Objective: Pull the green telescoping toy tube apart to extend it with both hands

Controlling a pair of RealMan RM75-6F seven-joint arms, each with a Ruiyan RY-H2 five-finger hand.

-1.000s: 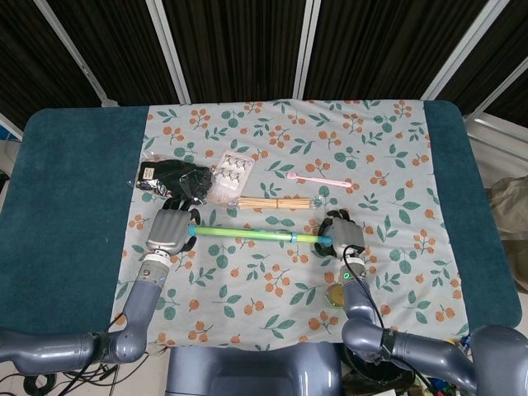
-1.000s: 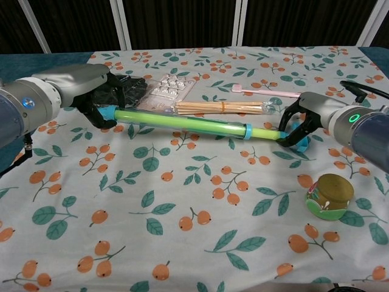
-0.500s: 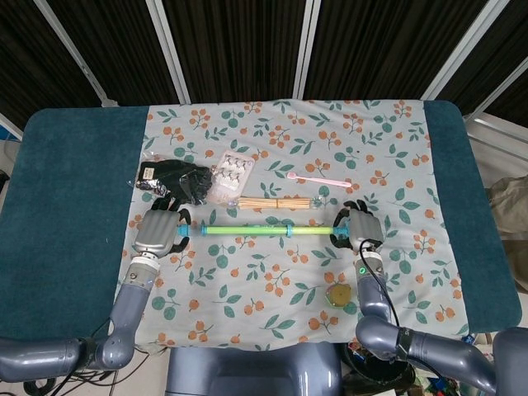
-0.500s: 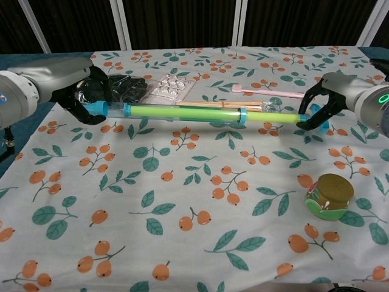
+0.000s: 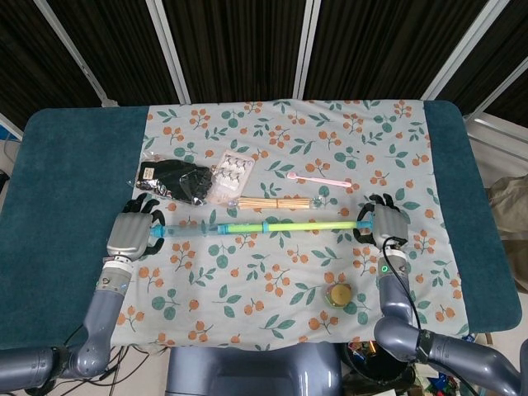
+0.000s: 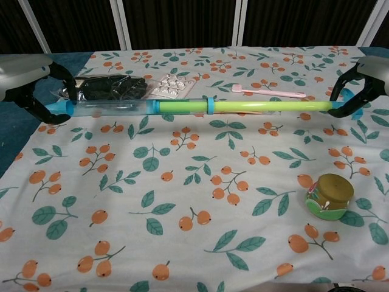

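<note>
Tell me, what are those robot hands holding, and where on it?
The toy tube, held off the table by its two ends: the left robot hand grips the blue end, the right robot hand grips the green end.

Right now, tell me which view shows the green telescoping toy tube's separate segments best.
The chest view: the green telescoping toy tube fills the frame, showing its clear blue section, rings and green sections. The head view shows the whole tube from above, but small.
</note>
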